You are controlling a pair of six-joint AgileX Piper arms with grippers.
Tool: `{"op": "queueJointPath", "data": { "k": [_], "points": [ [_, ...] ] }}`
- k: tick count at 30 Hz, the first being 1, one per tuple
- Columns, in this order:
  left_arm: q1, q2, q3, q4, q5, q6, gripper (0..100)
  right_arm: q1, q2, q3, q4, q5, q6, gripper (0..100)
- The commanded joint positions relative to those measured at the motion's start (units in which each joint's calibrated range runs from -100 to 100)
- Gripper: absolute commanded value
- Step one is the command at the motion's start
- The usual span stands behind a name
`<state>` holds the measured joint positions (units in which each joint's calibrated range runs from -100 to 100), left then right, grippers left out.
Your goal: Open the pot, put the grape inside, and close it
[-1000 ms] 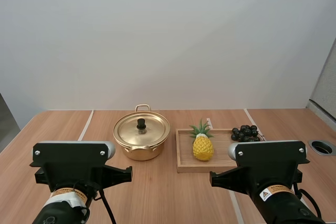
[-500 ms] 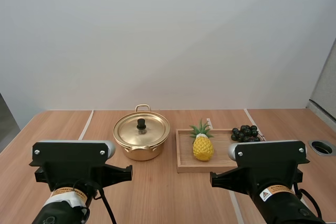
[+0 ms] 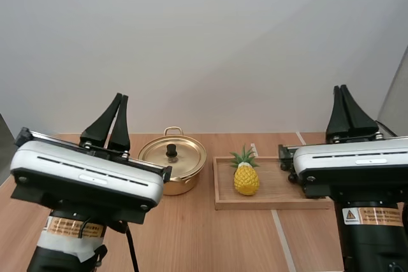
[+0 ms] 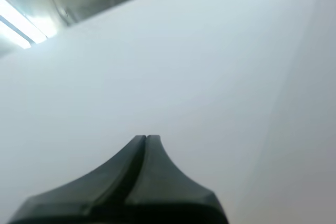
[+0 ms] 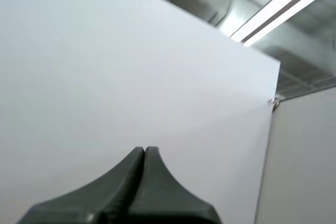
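High view: both arms have swung up, left gripper (image 3: 120, 96) and right gripper (image 3: 343, 86) pointing upward, fingers pressed together, empty. Work hasn't begun: the pot (image 3: 172, 169) keeps its lid (image 3: 172, 155); the grapes, earlier on the tray (image 3: 255, 202), are now hidden behind the right arm.

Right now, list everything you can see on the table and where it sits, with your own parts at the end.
table: one, light wood, under everything
pot: one, gold, on the table left of the tray, closed
lid: one, gold with a black knob, on the pot
wooden tray: one, light wood, right of the pot
pineapple: one, yellow with green leaves, upright on the tray's left part
grapes: one bunch, dark, at the tray's right end, mostly hidden behind my right arm
left gripper: one, black, shut, raised and pointing up
right gripper: one, black, shut, raised and pointing up
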<state>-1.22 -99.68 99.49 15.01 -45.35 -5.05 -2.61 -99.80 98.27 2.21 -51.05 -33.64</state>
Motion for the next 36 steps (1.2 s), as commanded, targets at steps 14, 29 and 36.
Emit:
{"op": "queueJointPath", "data": {
  "k": [14,29,36],
  "points": [
    [0.03,11.27,-41.87,-35.99,22.2,17.14,0,-0.2,16.08,-58.08,12.25,74.62,0.08,0],
    [0.03,40.2,-95.54,-31.95,81.81,10.96,0,-0.2,48.31,-117.08,-12.86,137.13,23.64,0],
    [0.03,52.46,-111.67,-15.58,107.12,-4.23,0,-0.2,61.77,-129.96,-13.42,151.05,23.64,0]
  ]
}}
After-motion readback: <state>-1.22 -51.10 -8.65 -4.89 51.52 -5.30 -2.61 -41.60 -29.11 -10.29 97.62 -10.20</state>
